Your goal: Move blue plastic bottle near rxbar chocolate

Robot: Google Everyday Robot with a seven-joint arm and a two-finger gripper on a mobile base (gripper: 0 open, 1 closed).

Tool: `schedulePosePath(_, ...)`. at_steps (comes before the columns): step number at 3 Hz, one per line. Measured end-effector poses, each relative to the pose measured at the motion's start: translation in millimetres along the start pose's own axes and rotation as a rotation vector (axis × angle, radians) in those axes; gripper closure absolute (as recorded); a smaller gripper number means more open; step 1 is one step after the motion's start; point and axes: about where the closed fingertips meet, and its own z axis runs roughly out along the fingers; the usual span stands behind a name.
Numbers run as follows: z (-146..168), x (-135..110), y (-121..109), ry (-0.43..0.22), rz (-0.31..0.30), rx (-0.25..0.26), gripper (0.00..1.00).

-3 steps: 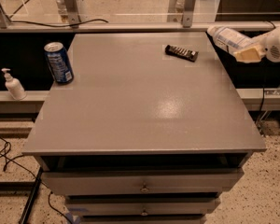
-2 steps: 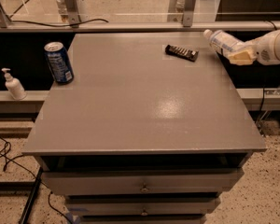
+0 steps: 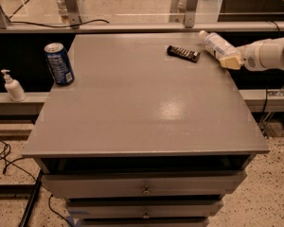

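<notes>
Tool (image 3: 230,59) at the far right edge of the worktop (image 3: 142,112), coming in on the white arm (image 3: 267,55) from the right side, and it is clenched around the base end of the blue plastic bottle (image 3: 212,42). The bottle is tilted, white cap pointing up and to the left, and its long axis runs from the tool toward the back of the worktop. Whether its lower side touches the surface, I cannot tell.

Now the key relation: the rxbar chocolate (image 3: 183,53) lies flat near the far right corner, just to the left of the bottle's cap end, with its long side running roughly left to right. So the bottle already points close past the bar's right end, and the gap looks small. By my reading, what's left is a short lowering and a release beside the bar without nudging it.

Over on the left, the soda can (image 3: 59,63) stands upright, well apart, and the pump bottle (image 3: 12,85) sits on the ledge beyond it.
</notes>
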Motion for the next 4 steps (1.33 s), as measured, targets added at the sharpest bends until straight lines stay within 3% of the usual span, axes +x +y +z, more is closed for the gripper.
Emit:
schedulePosePath(2, -0.9, -2.3, -0.3, 0.000, 0.001, -0.001, 1.00)
schedulePosePath(4, 12.8, -51.5, 82.6, 0.061, -0.047, -0.069, 1.00)
